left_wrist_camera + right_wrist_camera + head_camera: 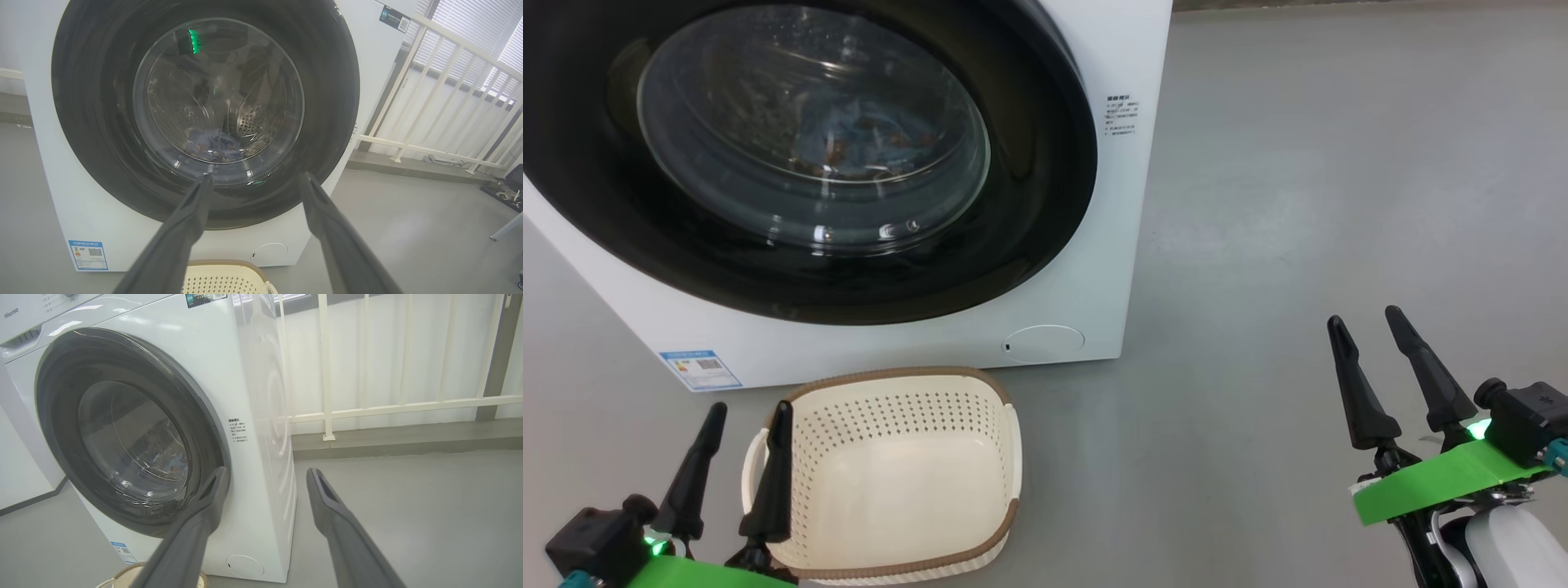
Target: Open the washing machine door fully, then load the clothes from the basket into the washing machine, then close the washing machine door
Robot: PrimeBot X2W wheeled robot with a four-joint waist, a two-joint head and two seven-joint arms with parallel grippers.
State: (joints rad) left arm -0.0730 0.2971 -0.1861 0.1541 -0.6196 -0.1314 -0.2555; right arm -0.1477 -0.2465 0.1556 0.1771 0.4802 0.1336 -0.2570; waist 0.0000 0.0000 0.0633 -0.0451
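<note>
The washing machine [1111,245] stands at the upper left of the head view, and its glossy black door [1013,245] is shut flat against the front. Through the glass window the blue clothes [866,143] lie inside the drum, seen also as clothes [214,147] in the left wrist view. The cream basket [898,474] sits on the floor in front of the machine, with nothing in it. My left gripper [747,420] is open beside the basket's left handle. My right gripper [1364,322] is open over bare floor, well right of the machine.
Grey floor [1298,204] stretches to the right of the machine. A white railing [327,412] and a raised step run behind and beside the washer. A blue label sticker [700,369] and a round white cap [1043,341] mark the machine's lower front.
</note>
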